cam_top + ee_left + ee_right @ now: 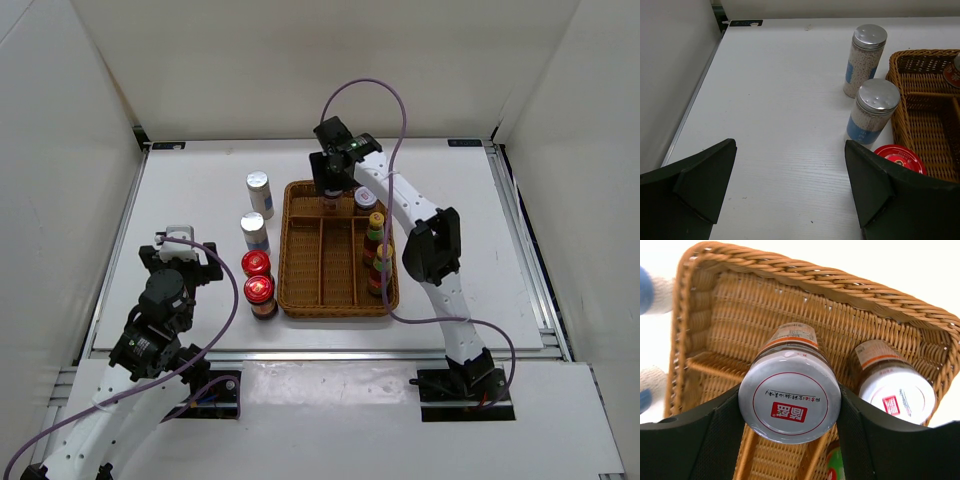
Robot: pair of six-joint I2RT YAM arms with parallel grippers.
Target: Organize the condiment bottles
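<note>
The right end effector (789, 415) is clamped on a grey-lidded jar (790, 390) over the wicker tray (805, 277). Its twin jar (897, 397) stands just beside the right finger, so a crooked descent might topple it.

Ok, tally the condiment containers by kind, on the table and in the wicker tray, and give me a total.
White silver-capped shaker bottles: 2
Red-lidded glass jars: 2
Short grey-lilac-lidded jars: 2
Slim yellow-capped, green-necked sauce bottles: 2
Total: 8
</note>
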